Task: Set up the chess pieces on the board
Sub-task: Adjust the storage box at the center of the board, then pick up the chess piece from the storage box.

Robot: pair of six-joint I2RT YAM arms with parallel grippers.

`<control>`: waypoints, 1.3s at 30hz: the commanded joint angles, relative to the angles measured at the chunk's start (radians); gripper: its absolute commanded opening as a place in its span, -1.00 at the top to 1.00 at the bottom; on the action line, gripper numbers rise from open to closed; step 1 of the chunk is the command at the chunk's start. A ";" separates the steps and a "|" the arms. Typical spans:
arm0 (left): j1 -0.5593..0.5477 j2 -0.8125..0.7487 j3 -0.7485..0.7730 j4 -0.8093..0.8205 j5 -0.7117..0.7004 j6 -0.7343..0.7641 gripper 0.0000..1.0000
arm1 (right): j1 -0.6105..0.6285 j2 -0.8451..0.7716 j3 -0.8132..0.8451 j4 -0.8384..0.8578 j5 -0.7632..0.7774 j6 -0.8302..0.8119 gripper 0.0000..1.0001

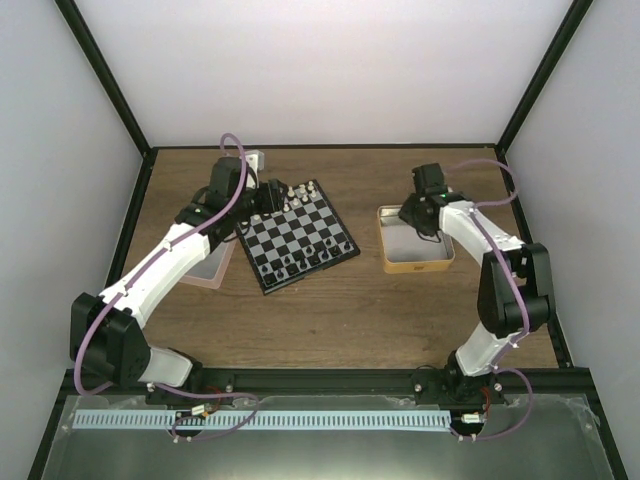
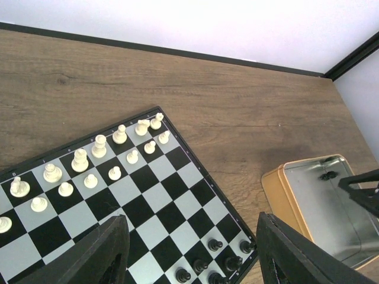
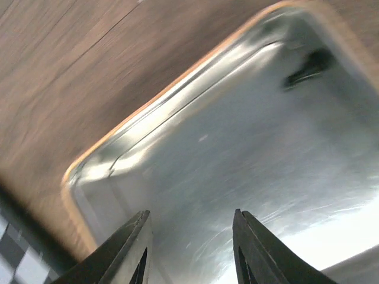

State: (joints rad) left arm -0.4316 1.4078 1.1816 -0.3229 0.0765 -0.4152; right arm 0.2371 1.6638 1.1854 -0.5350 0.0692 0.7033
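Brown wood-grain table [image 1: 340,320] fills the middle of the frame. Plain white walls [image 1: 320,70] close it in at the top and both sides, evenly lit. Black posts [image 1: 103,75] slant through the upper corners. Along the bottom edge, a white slotted strip [image 1: 260,421] crosses a grey sheet [image 1: 330,455].

I'm working in a robot lab cell: plain white panels [image 1: 330,70] in a black frame [image 1: 105,72] box in a wood-grain desk [image 1: 350,310], and the left arm [image 1: 160,265] and right arm [image 1: 500,290] are bolted to a rail [image 1: 330,380] at its edge.
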 commanded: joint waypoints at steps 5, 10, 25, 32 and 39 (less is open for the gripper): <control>0.008 -0.006 -0.014 0.022 0.017 0.003 -0.22 | -0.133 0.092 0.061 -0.026 0.154 0.364 0.30; 0.008 -0.010 -0.014 0.018 0.016 0.006 -0.22 | -0.145 0.189 0.137 -0.048 0.174 0.458 0.31; 0.026 -0.006 0.002 -0.002 0.022 0.033 -0.23 | -0.148 0.333 0.229 -0.112 0.269 0.631 0.33; 0.035 0.002 0.016 -0.011 0.035 0.051 -0.22 | -0.149 0.380 0.258 -0.103 0.274 0.646 0.38; 0.047 0.001 0.028 -0.022 0.044 0.074 -0.22 | -0.148 0.417 0.280 -0.116 0.290 0.652 0.80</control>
State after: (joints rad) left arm -0.3973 1.4078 1.1767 -0.3351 0.1066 -0.3691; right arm 0.0940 2.0510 1.4372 -0.6235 0.3183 1.3323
